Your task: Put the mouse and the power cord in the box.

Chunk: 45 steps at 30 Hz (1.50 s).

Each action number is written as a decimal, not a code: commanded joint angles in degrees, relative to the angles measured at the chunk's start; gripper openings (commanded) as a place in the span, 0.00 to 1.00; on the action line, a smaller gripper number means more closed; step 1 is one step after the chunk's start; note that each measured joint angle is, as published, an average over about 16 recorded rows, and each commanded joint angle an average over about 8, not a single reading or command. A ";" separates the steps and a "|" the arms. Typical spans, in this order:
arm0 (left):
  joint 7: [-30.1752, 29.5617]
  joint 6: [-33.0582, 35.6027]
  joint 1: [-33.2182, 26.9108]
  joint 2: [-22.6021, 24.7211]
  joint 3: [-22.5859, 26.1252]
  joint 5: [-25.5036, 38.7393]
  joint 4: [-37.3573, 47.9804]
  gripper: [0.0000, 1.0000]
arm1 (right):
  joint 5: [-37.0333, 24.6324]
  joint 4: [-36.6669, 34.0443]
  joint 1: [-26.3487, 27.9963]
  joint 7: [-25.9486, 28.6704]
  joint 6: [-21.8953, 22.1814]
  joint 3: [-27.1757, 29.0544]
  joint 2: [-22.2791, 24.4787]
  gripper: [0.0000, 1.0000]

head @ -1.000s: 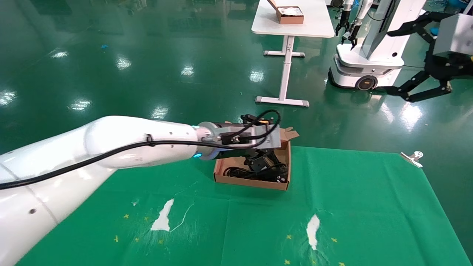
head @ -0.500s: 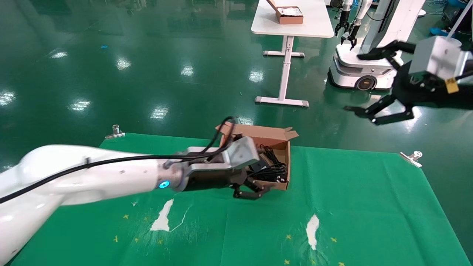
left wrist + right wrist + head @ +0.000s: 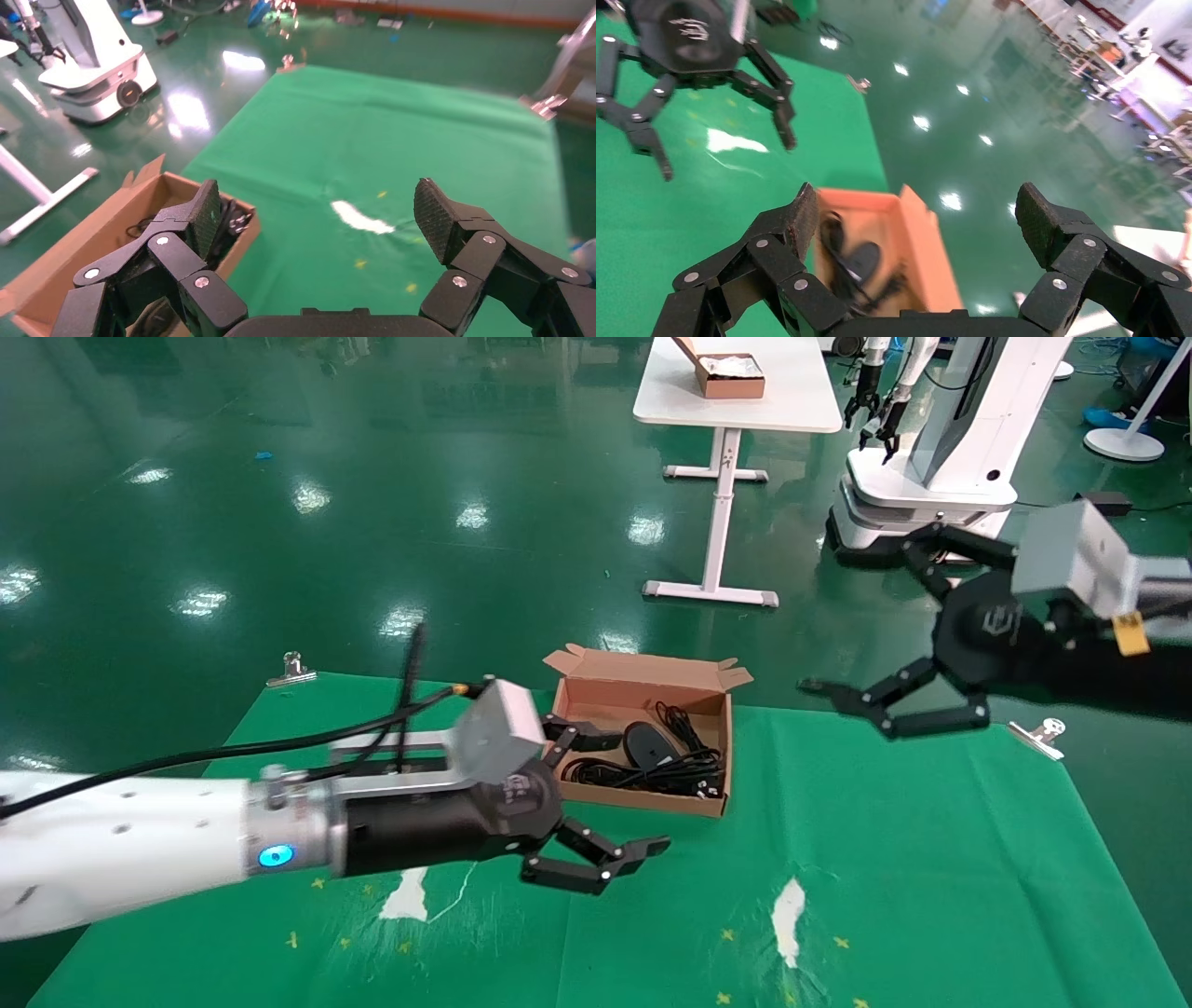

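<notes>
The brown cardboard box (image 3: 633,799) stands open at the far middle of the green cloth. Inside lie the black mouse (image 3: 644,741) and the looped black power cord (image 3: 670,773). My left gripper (image 3: 643,792) hovers just in front of the box's near-left corner, open and empty. My right gripper (image 3: 855,618) hangs open in the air to the right of the box, above the cloth's far edge. The left wrist view shows the left gripper (image 3: 318,210) over bare cloth, with the box (image 3: 91,239) beside it. The right wrist view shows the right gripper (image 3: 916,217) off to the side of the box (image 3: 919,246) and mouse (image 3: 863,258).
Two metal clips (image 3: 293,668) (image 3: 1043,733) pin the green cloth (image 3: 931,859), which has white worn patches (image 3: 787,910). Beyond it are a white table (image 3: 745,407) carrying a smaller brown box (image 3: 726,374), and another robot (image 3: 931,458) on the green floor.
My left gripper has pulled out of the box and back toward the near left, leaving the mouse and power cord inside. My right gripper has swung in and down from the far right.
</notes>
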 commanded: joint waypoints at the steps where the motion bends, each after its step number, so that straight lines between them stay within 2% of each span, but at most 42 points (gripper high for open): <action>1: -0.47 1.80 1.35 -1.47 -2.08 -1.17 -1.16 1.00 | 1.47 2.29 -2.16 1.85 -0.20 0.70 0.49 1.00; 23: -5.64 21.59 16.20 -17.58 -24.89 -13.99 -13.86 1.00 | 17.65 27.43 -25.89 22.16 -2.37 8.38 5.83 1.00; 28: -6.40 24.85 18.58 -20.18 -28.70 -16.04 -15.87 1.00 | 20.65 32.10 -30.30 25.78 -2.79 9.78 6.81 1.00; 34: -6.50 26.17 19.41 -21.10 -30.36 -16.76 -16.50 1.00 | 22.42 34.70 -32.84 27.27 -3.06 10.60 7.39 1.00; 45: -6.50 25.47 19.03 -20.65 -29.44 -16.47 -16.19 1.00 | 21.64 33.44 -31.63 26.65 -2.91 10.26 7.15 1.00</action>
